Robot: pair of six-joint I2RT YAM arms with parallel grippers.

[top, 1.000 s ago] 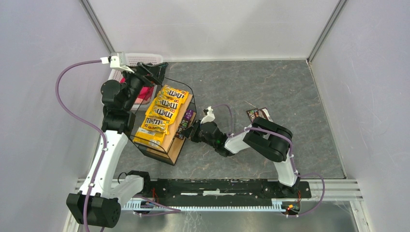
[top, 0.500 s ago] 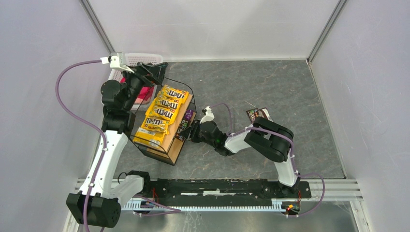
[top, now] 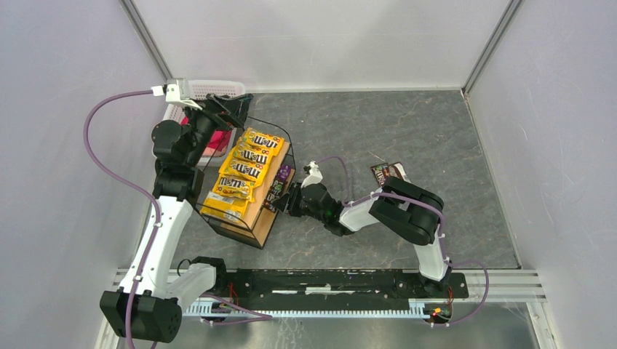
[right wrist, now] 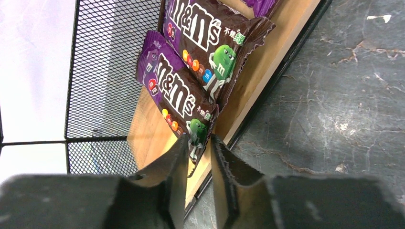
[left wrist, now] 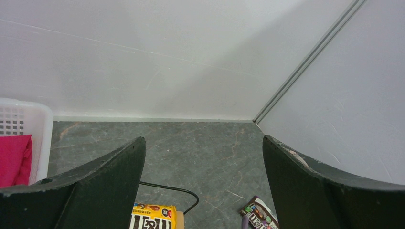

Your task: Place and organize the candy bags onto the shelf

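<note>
Left gripper is wide open over the far corner of the shelf, yellow candy bags across its top tier. Right gripper is slightly open at the end of a purple packet on the lower plank.

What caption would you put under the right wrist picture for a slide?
The right fingers are slightly parted at the end of a purple candy bag lying on the shelf.
</note>
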